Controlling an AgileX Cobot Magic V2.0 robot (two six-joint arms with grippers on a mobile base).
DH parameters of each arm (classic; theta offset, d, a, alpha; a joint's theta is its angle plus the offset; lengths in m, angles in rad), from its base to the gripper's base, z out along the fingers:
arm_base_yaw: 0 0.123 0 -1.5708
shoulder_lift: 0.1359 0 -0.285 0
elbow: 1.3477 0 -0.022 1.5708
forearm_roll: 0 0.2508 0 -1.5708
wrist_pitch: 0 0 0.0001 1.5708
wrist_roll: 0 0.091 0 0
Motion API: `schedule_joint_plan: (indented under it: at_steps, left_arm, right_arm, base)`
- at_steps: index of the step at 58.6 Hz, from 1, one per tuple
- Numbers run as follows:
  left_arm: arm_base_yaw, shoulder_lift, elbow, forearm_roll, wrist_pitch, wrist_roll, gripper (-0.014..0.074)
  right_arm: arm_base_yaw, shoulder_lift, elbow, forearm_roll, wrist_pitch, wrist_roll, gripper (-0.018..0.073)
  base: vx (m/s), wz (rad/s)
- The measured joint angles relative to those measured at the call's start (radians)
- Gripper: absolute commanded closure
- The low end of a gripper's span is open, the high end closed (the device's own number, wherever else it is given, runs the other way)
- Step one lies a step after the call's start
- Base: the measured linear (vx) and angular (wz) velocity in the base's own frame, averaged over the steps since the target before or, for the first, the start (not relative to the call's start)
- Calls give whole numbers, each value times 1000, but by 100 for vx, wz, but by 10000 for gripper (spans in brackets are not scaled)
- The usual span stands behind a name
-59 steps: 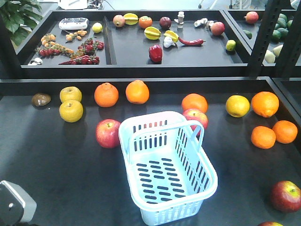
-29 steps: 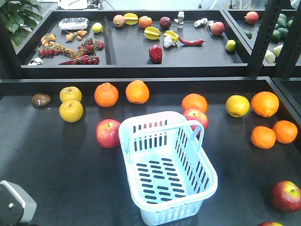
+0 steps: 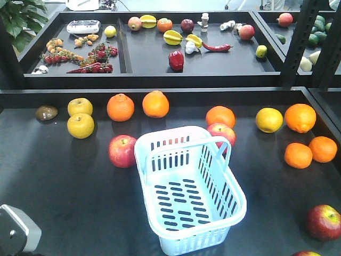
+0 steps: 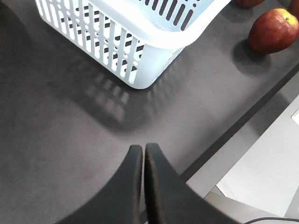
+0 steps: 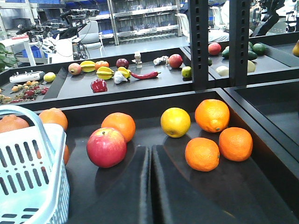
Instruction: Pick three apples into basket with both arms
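The left gripper (image 4: 142, 147) hovered over the table (image 4: 56, 140), jaws pressed together on nothing. The left apple (image 3: 122, 151) lay beside the empty basket (image 3: 194, 241), the middle apple (image 3: 221, 132) behind its far corner, two apples well off to the right (spread, presumably, so each arm reaches one). The right gripper (image 5: 150, 149) was likewise closed, empty.

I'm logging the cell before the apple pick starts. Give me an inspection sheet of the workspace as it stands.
Surface: black tabletop, bare in front of the basket.
Job's things: basket upright and empty; one apple left of it, one apple behind its far right corner, two apples at the right front.
Clutter: oranges, yellow fruits, a brown item far left.
Grippers: left gripper shut, empty; right gripper shut, empty.
Cables: nothing seen on the table.
Surroundings: rear trays of mixed produce; plant; black post.
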Motion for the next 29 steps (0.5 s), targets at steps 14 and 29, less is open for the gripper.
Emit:
schedule_joint_plan:
  at_steps: [14,29]
  left_arm:
    - [0,0,0,-1,0,0,602]
    - [0,0,0,-1,0,0,602]
  right_arm:
    - [0,0,0,0,0,0,564]
    - [0,0,0,0,0,0,564]
  base:
    - [0,0]
    - [0,0]
